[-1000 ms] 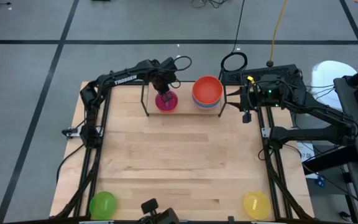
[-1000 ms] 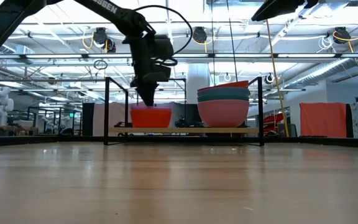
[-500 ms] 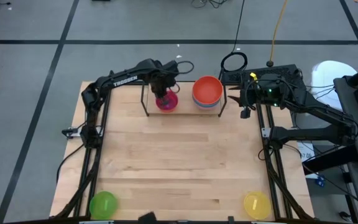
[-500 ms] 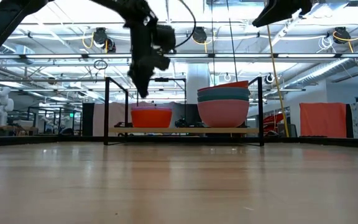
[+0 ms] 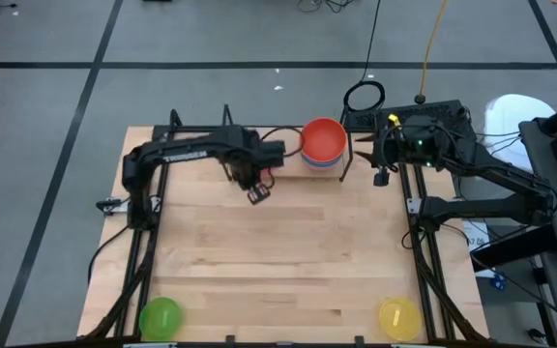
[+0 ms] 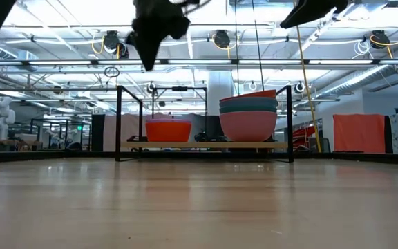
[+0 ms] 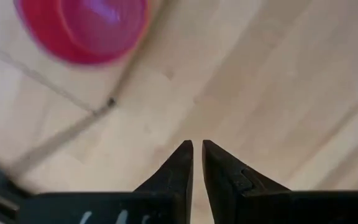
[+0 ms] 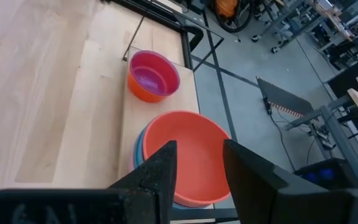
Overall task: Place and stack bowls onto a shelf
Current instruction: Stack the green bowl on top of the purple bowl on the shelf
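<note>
The black-rod shelf (image 6: 206,145) stands at the table's far edge. On its right part sits a stack of bowls (image 5: 323,143), pink at the bottom and orange-red on top (image 6: 249,114). On its left part a pink bowl nests in an orange one (image 8: 154,76) (image 7: 82,28); my left arm covers them in the high view. My left gripper (image 5: 257,193) is shut and hangs high over the table, just nearer than the shelf. My right gripper (image 8: 197,165) is open and waits beside the shelf's right end (image 5: 383,166). A green bowl (image 5: 161,316) and a yellow bowl (image 5: 398,316) rest on the near edge.
Bare wood lies between the shelf and the two near-edge bowls. The shelf's middle (image 6: 204,135), between the nested pair and the stack, holds nothing. Cables and a black box (image 5: 424,121) lie off the table's far right corner.
My left gripper rose out of the pink bowl on the shelf's left part, then drew back toward the table's near edge and higher up. The nested pink and orange bowls stayed on the shelf. The right arm kept still.
</note>
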